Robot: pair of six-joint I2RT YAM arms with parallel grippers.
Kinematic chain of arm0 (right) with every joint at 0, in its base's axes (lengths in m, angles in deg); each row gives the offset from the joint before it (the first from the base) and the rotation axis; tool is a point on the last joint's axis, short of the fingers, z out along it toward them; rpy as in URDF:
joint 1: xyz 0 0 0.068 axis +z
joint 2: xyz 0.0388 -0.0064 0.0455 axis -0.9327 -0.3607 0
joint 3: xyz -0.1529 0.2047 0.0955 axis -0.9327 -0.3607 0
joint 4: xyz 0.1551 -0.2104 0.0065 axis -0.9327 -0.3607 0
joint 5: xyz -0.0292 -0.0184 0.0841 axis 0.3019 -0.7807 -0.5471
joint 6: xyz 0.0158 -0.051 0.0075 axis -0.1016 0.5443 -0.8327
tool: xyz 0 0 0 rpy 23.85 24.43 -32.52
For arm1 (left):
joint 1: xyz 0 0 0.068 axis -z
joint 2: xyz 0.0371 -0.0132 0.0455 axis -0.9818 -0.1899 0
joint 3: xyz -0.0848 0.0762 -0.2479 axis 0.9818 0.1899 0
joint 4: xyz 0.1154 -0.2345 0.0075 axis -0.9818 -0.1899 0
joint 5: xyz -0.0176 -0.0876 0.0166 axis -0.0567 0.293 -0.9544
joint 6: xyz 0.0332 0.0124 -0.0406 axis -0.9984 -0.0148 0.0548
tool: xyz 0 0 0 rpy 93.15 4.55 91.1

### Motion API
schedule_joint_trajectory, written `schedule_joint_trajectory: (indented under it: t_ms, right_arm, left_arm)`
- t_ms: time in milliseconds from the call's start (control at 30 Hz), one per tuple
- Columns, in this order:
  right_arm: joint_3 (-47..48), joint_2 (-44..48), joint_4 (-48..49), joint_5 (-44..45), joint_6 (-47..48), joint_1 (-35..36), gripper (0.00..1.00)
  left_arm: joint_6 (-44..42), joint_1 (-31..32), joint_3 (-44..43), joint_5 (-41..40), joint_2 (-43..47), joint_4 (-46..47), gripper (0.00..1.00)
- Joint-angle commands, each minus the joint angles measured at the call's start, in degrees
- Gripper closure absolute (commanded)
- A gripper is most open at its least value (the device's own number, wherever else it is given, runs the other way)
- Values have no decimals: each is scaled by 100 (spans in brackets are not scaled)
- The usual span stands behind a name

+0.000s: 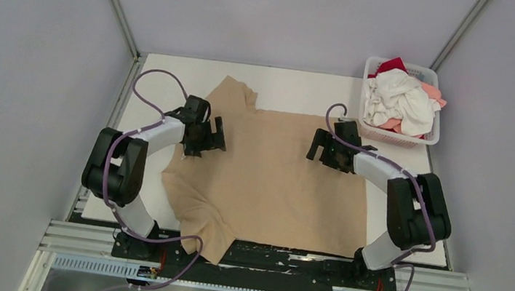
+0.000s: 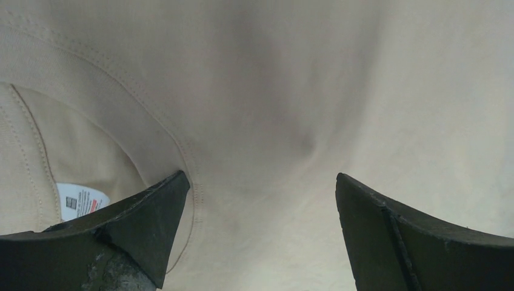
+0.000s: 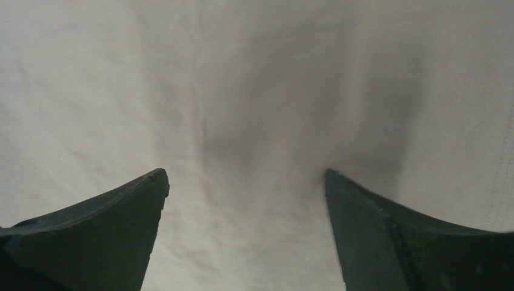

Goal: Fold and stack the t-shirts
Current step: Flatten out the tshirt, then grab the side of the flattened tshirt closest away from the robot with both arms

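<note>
Tan tee (image 1: 272, 184) lies spread at frame center; left gripper (image 1: 205, 139) and right gripper (image 1: 324, 152) sit over it, jaws spread wide.

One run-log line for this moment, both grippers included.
tan t-shirt: spread on table, unfolded | left gripper: open, by collar | right gripper: open, over shirt | basket: other shirts heaped inside

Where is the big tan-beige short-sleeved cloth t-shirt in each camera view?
Top external: the tan-beige t-shirt lies spread in the centre, between both grippers.
Left wrist: it fills the frame; collar seam and white label lower left.
Right wrist: its plain cloth fills the frame.
Shared landmark: the open left gripper by the collar, right gripper opposite.
</note>
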Motion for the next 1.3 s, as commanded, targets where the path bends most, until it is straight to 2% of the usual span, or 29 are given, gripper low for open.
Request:
schedule_joint_trajectory:
  t_ms: [0, 200, 467, 633, 733, 833, 900, 1000, 1100, 1267]
  right_arm:
    - [647, -747, 99, 400, -149, -21, 0]
    - [1783, -2091, 94, 243, -205, -125, 0]
    - [3725, -3468, -144, 64, -153, -327, 0]
    - [4428, -3699, -257, 48, 188, -355, 0]
    - [4540, -3193, -365, 35, 577, -313, 0]
    - [4021, -2186, -353, 550, 737, -193, 0]
    - [3279, -1405, -305, 638, 587, -154, 0]
    - [2063, -266, -193, 525, 281, -160, 0]
    - [968, 867, -197, 666, -115, -176, 0]
    - [-285, 2538, -209, 680, -672, -222, 0]
  left_arm:
    - [121, -221, -550, -152, -495, 261, 0]
    - [60, -617, -1699, 46, -1558, -120, 0]
    - [-79, -1195, -3819, 383, -3063, -676, 0]
    - [-294, -1355, -5114, 743, -3640, -883, 0]
    - [-407, -1346, -5413, 891, -3457, -1027, 0]
    - [-478, -1233, -5039, 506, -2499, -1019, 0]
    - [-439, -1075, -4443, 135, -1730, -1021, 0]
    - [-55, -636, -3110, -489, -626, -1159, 0]
    - [444, -156, -1975, -1472, 708, -1475, 0]
    - [1268, 875, 65, -2267, 2267, -2276, 0]
